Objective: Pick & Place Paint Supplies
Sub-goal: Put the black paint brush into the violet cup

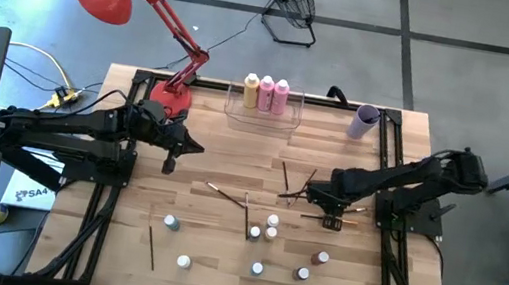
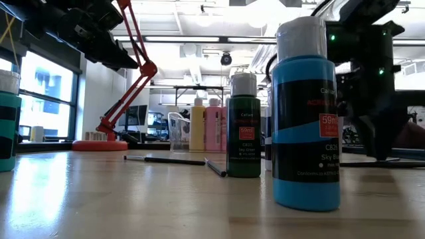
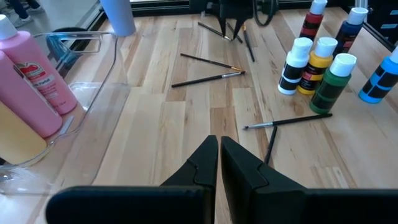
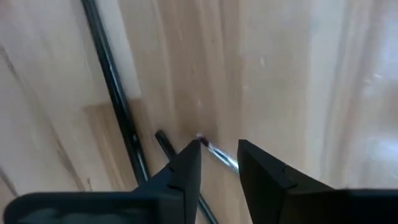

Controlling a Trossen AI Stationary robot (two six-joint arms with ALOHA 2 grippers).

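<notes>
My right gripper points down at the table right of centre, open, with a thin paintbrush's metal ferrule lying on the wood between its fingertips. A second dark brush handle lies beside it. More brushes lie flat near the table's middle. Several tiny white-capped bottles stand upright toward the near edge. Three taller yellow and pink bottles stand in the clear bin at the far edge. My left gripper hovers shut and empty over the table's left.
A lilac cup stands at the far right corner and a red desk lamp at the far left. In the low view a sky-blue bottle and a green bottle stand close to the camera. Bare wood lies between the arms.
</notes>
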